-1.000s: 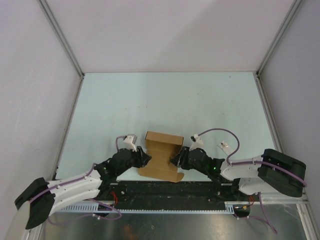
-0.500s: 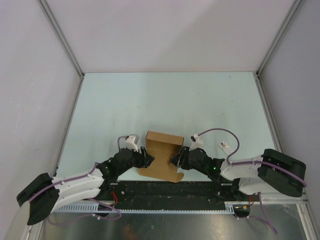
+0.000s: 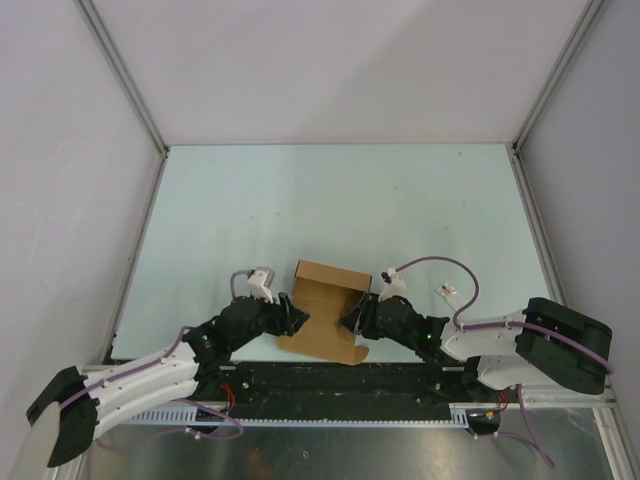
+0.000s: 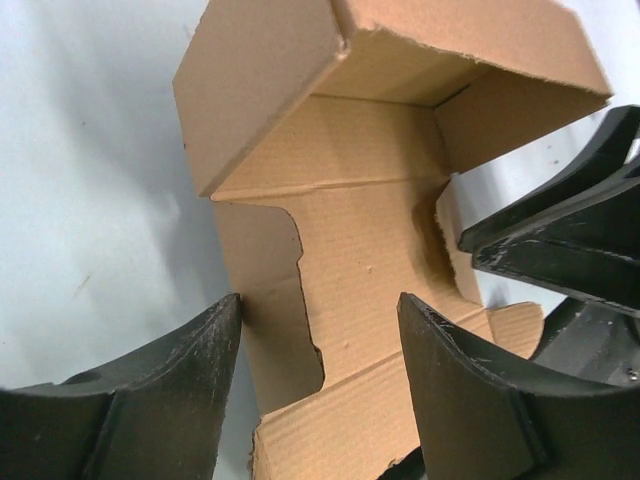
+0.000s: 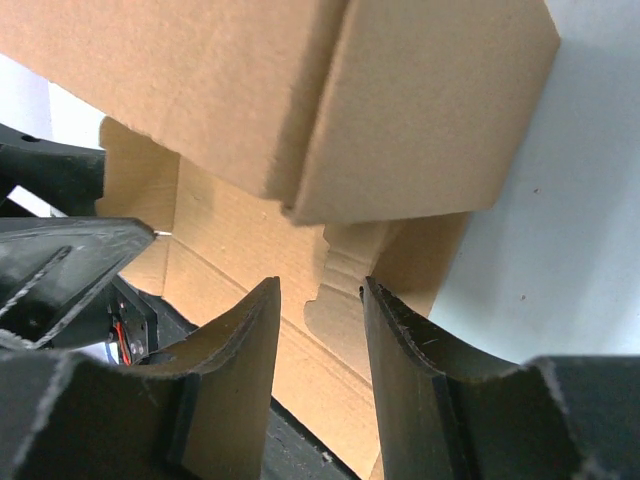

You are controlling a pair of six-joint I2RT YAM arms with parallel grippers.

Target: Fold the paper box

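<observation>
The plain brown cardboard paper box, a half-folded die-cut sheet, lies by the near edge of the pale blue table. Its long axis runs away from the arms, folded-up end farthest. The left gripper, at the sheet's left notch, has spread wider than a second ago and grips nothing. The right gripper is opposite; I cannot tell whether it grips.
</observation>
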